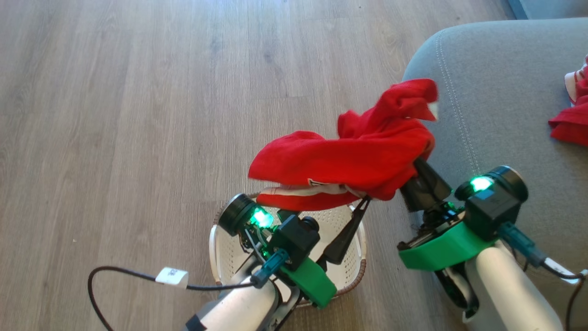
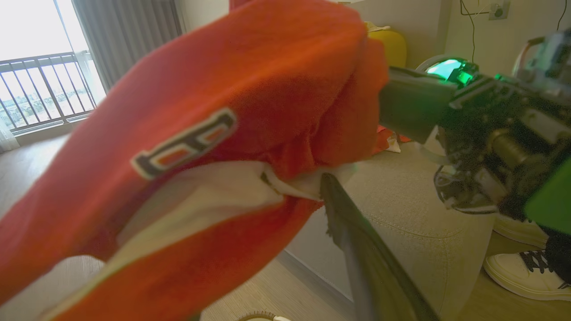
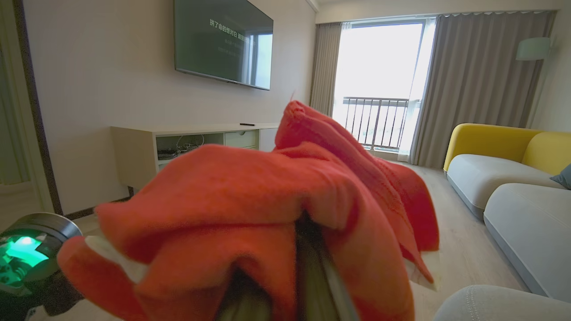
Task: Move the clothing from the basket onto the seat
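Progress: well on. One red garment is aloft, clear of the basket, hanging betw. basket and seat, its far end over the seat's front edge; not yet set down.
More red clothing lies on the seat at far R, so part of the job looks done.
Basket floor shows bare white where visible; some of it is hidden by the L arm, so can't confirm nothing's left.

R gripper: buried in the bunch and bearing it up; judged clamped on cloth.
L gripper: one finger tip touches the white hem, the other is under fabric; open, not gripping.

Views: head view gives the basket-to-seat layout.
L wrist view adds the letter patch, white trim and a person's white shoe by the seat.
R wrist view has its own finger sunk under folds, plus a wall TV and yellow sofa beyond.
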Motion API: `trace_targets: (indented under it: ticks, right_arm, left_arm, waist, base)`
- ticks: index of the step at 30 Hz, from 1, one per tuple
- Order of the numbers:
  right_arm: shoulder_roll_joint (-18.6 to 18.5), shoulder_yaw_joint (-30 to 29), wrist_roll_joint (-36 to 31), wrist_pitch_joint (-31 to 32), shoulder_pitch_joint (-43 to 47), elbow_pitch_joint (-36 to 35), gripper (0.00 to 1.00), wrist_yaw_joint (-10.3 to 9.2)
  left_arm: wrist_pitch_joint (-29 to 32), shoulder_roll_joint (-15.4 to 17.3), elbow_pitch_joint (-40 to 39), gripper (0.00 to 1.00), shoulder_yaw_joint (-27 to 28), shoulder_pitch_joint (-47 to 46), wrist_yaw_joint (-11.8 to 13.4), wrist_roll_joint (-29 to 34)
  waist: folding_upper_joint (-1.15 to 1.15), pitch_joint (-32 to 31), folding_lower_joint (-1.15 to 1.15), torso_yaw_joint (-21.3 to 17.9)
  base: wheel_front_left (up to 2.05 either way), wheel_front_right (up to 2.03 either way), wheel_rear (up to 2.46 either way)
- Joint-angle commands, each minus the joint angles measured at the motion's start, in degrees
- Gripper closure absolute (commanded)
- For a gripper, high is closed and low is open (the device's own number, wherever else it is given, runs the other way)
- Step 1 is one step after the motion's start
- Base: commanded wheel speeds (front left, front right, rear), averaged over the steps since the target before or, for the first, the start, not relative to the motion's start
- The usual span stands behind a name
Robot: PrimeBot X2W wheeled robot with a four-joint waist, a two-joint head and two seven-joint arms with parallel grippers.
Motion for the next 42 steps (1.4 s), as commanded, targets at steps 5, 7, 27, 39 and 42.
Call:
trace_targets:
  ticks: [5, 7, 27, 39, 42]
  right_arm:
    - [0.97, -1.81, 0.17, -0.13, -0.78, -2.53, 1.00, 0.40]
    - [0.92, -2.71, -0.14, -0.13, -0.75, -2.66, 1.00, 0.40]
    - [-1.92, -11.91, -1.04, -0.13, 1.64, -3.59, 1.00, 0.40]
    - [1.10, -21.82, 2.13, -0.13, 5.94, 1.16, 1.00, 0.40]
    - [1.57, -23.04, 3.44, -0.13, 6.82, 2.59, 1.00, 0.40]
  left_arm:
    - [-0.25, -0.05, -0.57, 0.00, 2.37, -1.11, 0.48, 0.08]
    - [-0.25, -0.05, -0.23, 0.00, 2.51, -0.93, 0.44, 0.24]
    - [-0.25, -0.05, 2.63, 0.00, 5.58, 2.39, -0.32, 1.95]
    - [-0.25, -0.05, 2.60, 0.00, 5.99, 2.39, -0.40, 2.30]
    - [-0.25, -0.05, 2.77, 0.00, 6.08, 2.19, -0.46, 2.28]
  waist:
    - [0.00, 0.10, 0.00, -0.24]
    - [0.00, 0.03, 0.00, -0.30]
    - [0.00, -1.24, 0.00, -0.80]
    - [0.00, -0.18, 0.00, -1.61]
    - [0.00, 0.15, 0.00, -1.68]
  base:
    - [0.00, 0.00, 0.00]
    - [0.00, 0.00, 0.00]
    - [0.00, 0.00, 0.00]
    - [0.00, 0.00, 0.00]
    - [0.00, 0.00, 0.00]
